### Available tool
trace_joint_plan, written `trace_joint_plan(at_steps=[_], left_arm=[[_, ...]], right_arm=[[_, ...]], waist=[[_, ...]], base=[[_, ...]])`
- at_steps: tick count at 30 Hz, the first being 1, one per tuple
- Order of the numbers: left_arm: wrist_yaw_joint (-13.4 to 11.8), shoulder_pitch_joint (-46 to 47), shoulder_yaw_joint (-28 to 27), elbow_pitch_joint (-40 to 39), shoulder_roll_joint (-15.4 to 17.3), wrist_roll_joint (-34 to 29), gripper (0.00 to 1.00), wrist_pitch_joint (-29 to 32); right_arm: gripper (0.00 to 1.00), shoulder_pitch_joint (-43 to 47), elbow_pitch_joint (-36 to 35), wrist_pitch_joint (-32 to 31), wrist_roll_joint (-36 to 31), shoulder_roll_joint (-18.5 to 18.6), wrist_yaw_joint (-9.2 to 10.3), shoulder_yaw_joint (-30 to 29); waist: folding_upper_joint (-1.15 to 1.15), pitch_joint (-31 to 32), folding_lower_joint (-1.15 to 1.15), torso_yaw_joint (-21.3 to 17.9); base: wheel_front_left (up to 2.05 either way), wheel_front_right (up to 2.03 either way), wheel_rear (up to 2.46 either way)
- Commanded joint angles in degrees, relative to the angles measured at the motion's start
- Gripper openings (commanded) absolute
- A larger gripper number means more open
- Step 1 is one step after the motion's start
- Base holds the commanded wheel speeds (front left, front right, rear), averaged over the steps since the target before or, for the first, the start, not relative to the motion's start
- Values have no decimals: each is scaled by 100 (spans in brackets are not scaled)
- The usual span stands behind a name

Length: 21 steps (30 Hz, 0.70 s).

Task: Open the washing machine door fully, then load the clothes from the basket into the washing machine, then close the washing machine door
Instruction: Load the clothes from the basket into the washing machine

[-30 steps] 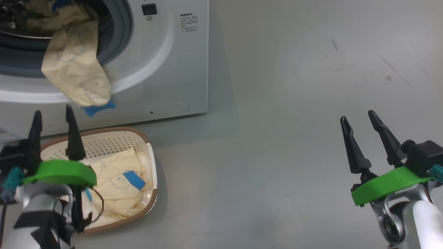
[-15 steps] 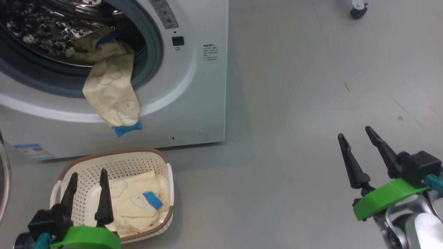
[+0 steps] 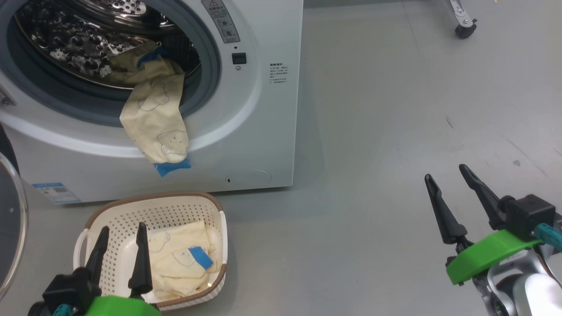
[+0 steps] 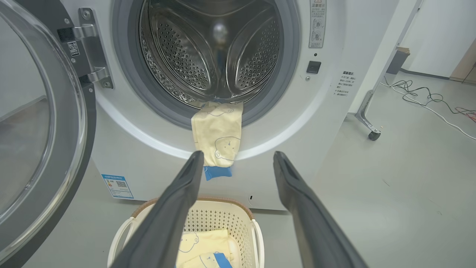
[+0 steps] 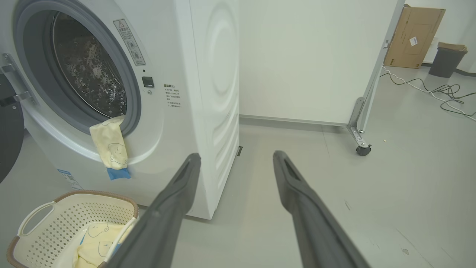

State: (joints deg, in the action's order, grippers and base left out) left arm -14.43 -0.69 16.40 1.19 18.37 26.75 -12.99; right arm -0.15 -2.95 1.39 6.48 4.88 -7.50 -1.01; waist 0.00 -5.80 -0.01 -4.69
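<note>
Upper left of the head view: the washing machine (image 3: pixel 263 109), mouth open, one piece of the clothes (image 3: pixel 156 127) draped from the drum (image 3: pixel 83 39) over the grey gasket (image 3: pixel 210 61), blue patch lowest, against the white front. Just below, lower left: the basket (image 3: pixel 167 215) on the floor (image 3: pixel 395 109), close before the machine, holding a second folded garment (image 3: pixel 184 263). Far left edge: the washing machine door (image 3: pixel 11 228), swung wide.

Over the basket's near side: left gripper (image 3: pixel 123 226), fingers spread, pointing up-frame, holding nothing. Lower right, well apart over bare floor: right gripper (image 3: pixel 445 171), likewise spread and empty, fingers leaning leftward.

Added by the left wrist view: door hinge (image 4: pixel 91 48), drum seen straight on. Added by the right wrist view: side panel (image 5: pixel 219 93), a caster (image 5: pixel 363 150), a cardboard box (image 5: pixel 414 37), cables (image 5: pixel 442 91).
</note>
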Motion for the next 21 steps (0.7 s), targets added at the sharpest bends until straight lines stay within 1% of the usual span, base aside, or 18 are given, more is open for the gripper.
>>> trace_joint_plan(at_steps=[1, 9, 12, 18, 21], left_arm=[[-1128, 113, -239, -160, 102, 31, 100, 9], [-1078, 165, -216, -82, 86, 64, 100, -18], [-1100, 208, -183, -89, 73, 40, 100, -9], [-1095, 356, -154, -30, 71, 25, 100, -1], [-1047, 491, -139, 62, 87, 32, 100, 13]], right_arm=[[100, -55, -215, -4, 1, 51, 1, 127], [100, -32, -233, -3, 2, 9, 1, 118], [100, -47, -239, -4, -3, 5, 1, 120], [100, -121, -266, 6, 18, 5, 1, 158], [100, -161, -274, 19, 36, 2, 1, 168]], waist=[[0, -3, 1, 4], [0, -57, 1, 59], [0, -95, 1, 70], [0, -255, 1, 38], [0, -387, 1, 11]], base=[[0, 0, 0], [0, 0, 0], [0, 0, 0], [0, 0, 0], [0, 0, 0]])
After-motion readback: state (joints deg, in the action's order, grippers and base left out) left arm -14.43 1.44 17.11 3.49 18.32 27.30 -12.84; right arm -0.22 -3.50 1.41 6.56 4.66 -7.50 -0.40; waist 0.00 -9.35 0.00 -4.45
